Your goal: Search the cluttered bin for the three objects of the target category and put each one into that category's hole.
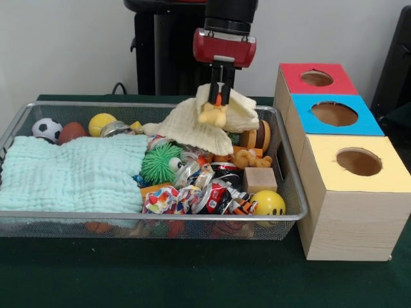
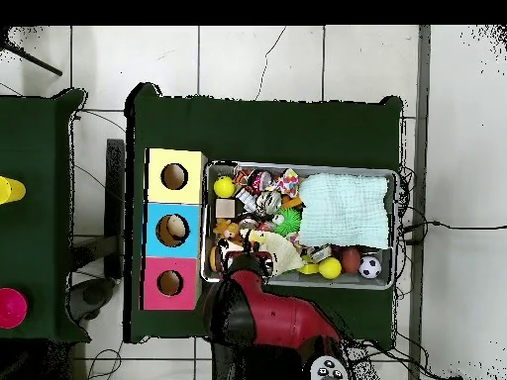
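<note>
Green felt on the table (image 1: 192, 276) runs right up to the wire bin (image 1: 160, 218), and from where I stand the bin reads as a deliberate jumble, meant to hide things. At its left a pale mint cloth (image 1: 77, 173) is spread flat over whatever lies beneath, with a little soccer ball (image 1: 47, 129) and a yellow ball (image 1: 101, 123) peeking out behind it. Toward the middle sit a spiky green ball (image 1: 161, 162) and crinkly snack wrappers (image 1: 192, 196), then a smiley yellow ball (image 1: 268, 204) in the near corner. Above the far middle the claw (image 1: 220, 96) hangs with a cream cloth (image 1: 205, 125) draped from it; its tips look pinched on a small yellow toy (image 1: 213, 114) bundled with that cloth, likely lifted to uncover what is under it. Just beside the bin on the right stands the wooden box with red (image 1: 316, 78), blue (image 1: 334, 113) and yellow (image 1: 359, 162) holes, close enough for short drops; in the overhead view the blue hole seems to hold something already.
</note>
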